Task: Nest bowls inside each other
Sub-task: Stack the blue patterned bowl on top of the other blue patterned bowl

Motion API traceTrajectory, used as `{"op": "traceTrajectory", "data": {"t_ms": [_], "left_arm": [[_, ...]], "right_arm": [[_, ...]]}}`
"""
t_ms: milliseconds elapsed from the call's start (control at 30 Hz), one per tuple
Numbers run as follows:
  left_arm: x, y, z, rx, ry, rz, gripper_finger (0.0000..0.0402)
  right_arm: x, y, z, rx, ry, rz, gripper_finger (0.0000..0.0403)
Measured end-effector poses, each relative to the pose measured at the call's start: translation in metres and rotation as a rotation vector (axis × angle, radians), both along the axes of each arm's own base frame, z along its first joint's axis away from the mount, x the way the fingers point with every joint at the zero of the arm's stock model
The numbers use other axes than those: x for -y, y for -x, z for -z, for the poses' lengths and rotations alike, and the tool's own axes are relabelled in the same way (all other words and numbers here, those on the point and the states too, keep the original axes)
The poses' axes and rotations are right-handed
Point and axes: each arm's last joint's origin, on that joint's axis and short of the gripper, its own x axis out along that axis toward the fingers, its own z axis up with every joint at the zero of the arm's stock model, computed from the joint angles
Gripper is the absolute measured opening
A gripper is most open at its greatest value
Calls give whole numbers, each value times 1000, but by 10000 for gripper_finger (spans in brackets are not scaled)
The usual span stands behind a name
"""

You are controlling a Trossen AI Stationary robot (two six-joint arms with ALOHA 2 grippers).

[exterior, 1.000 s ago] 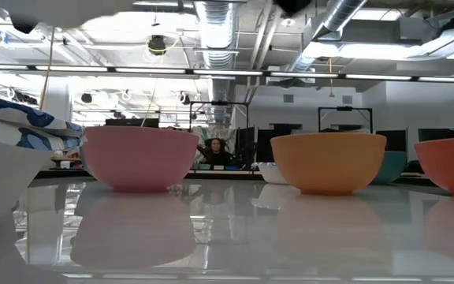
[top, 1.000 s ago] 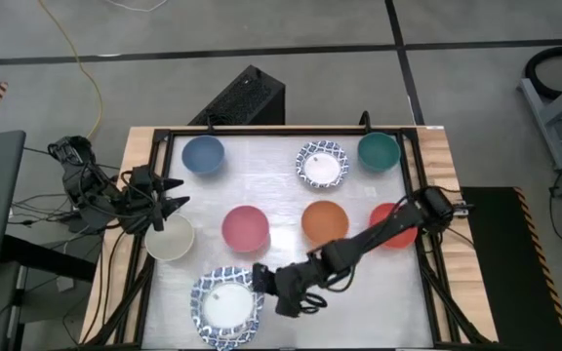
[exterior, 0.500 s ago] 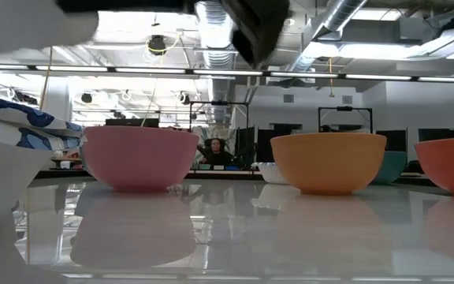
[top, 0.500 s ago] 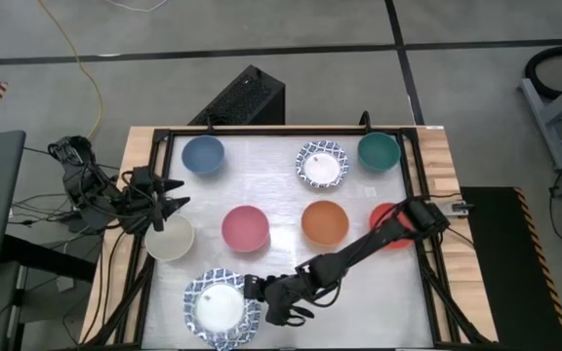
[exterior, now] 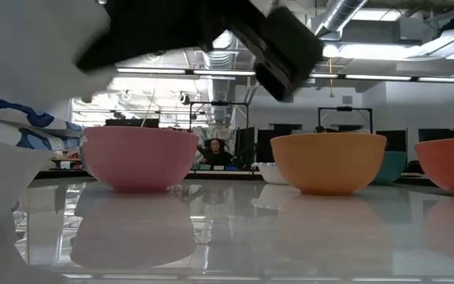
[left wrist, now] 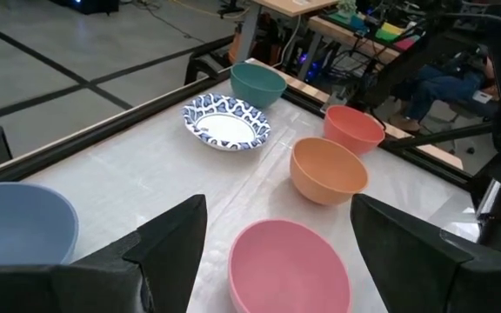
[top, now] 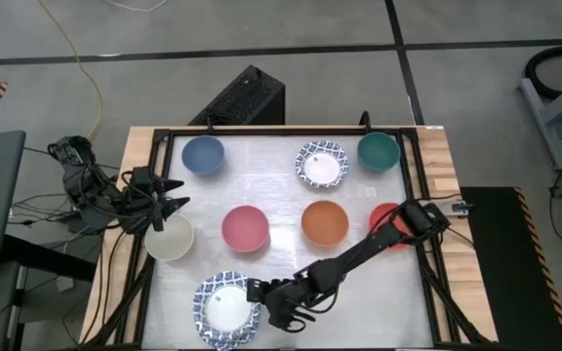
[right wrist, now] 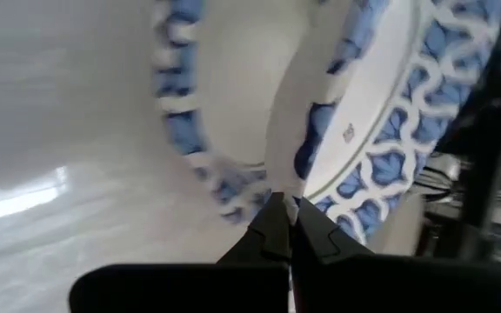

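Glossy white desk, black frame, grey floor around. Right gripper pinching patterned bowl stack rim at the desk's near edge. Left gripper spread, at left edge by cream bowl. Other bowls scattered.

left arm: folded back at the table's left edge | left gripper: fingers spread wide, holding nothing | right arm: stretched low and far across toward the near-left | right gripper: fingers pinched together
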Motion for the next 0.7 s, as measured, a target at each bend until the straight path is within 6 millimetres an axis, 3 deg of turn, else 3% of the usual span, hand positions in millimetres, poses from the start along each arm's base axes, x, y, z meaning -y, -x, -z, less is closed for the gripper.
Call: {"op": "traceTrajectory", "data": {"t_ms": [267, 700], "left_arm": [[0, 0, 0, 0, 0, -1, 274], [0, 0, 0, 0, 0, 0, 274]], "right_arm": [[4, -3, 7, -18, -29, 37, 16], [2, -3, 6, -11, -54, 50, 66]]}}
